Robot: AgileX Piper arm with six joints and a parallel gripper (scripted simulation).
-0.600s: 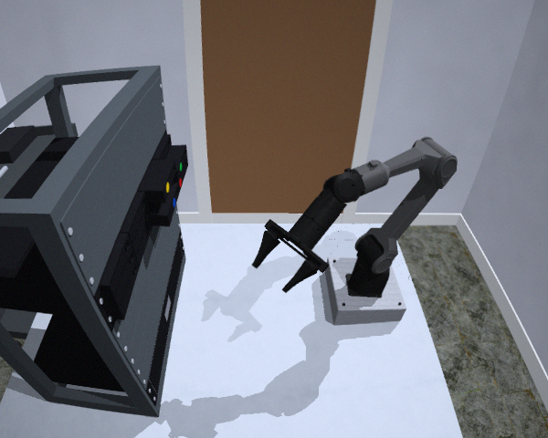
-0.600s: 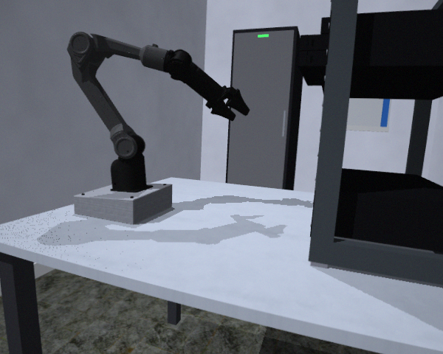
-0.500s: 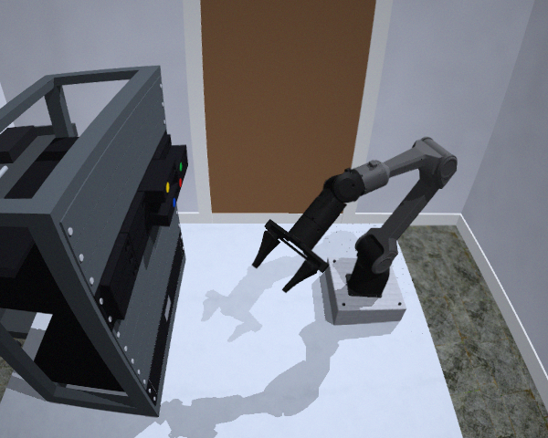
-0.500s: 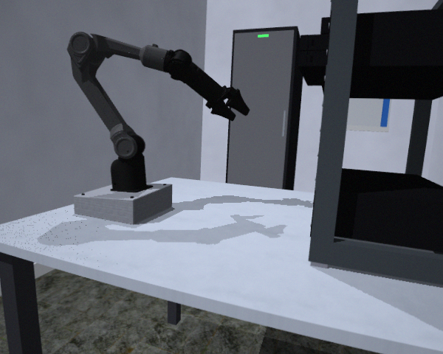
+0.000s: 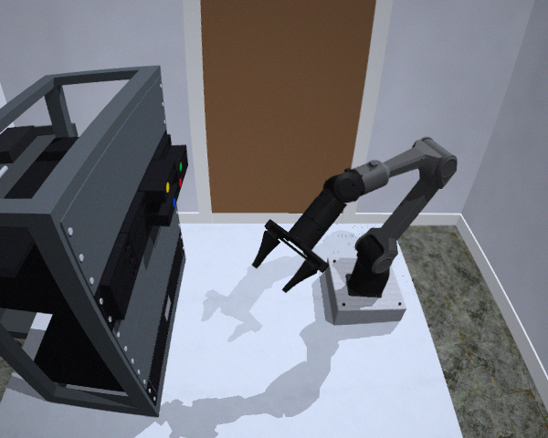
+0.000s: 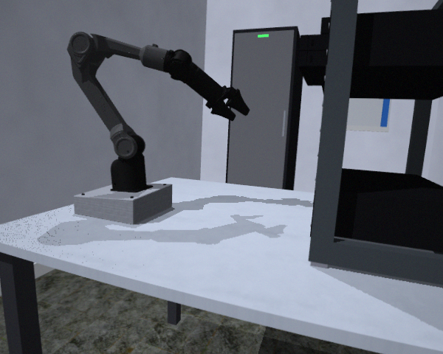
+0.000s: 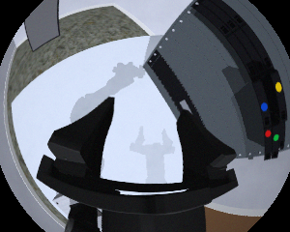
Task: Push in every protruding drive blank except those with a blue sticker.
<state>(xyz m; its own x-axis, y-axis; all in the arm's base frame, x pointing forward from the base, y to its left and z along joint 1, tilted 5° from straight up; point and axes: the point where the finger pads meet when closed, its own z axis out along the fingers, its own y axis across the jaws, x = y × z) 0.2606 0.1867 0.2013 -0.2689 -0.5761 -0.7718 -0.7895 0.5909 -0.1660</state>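
The grey rack (image 5: pixel 100 141) (image 6: pixel 332 152) (image 7: pixel 184 53) stands upright on the table. A dark drive row (image 5: pixel 118 277) crosses its front. At the row's far end, dark blanks stick out, bearing a yellow sticker (image 5: pixel 167 187) (image 7: pixel 278 87), a green sticker (image 5: pixel 180 166) (image 7: pixel 275 137), a red sticker (image 5: pixel 180 182) (image 7: pixel 268 133) and a blue sticker (image 5: pixel 173 203) (image 7: pixel 264 106). Exact protrusions, and whether unstickered blanks stick out, are hard to tell. My gripper (image 5: pixel 269 277) (image 6: pixel 240 116) (image 7: pixel 148 110) is open and empty, in the air before the rack, lower than the stickers, touching nothing.
The arm's base block (image 5: pixel 368 317) (image 6: pixel 103 207) stands on the white table (image 5: pixel 246 368) (image 6: pixel 214 270), opposite the rack front. A tall grey cabinet (image 6: pixel 260 114) stands in the background. A brown door (image 5: pixel 283 94) is in the wall beyond the table.
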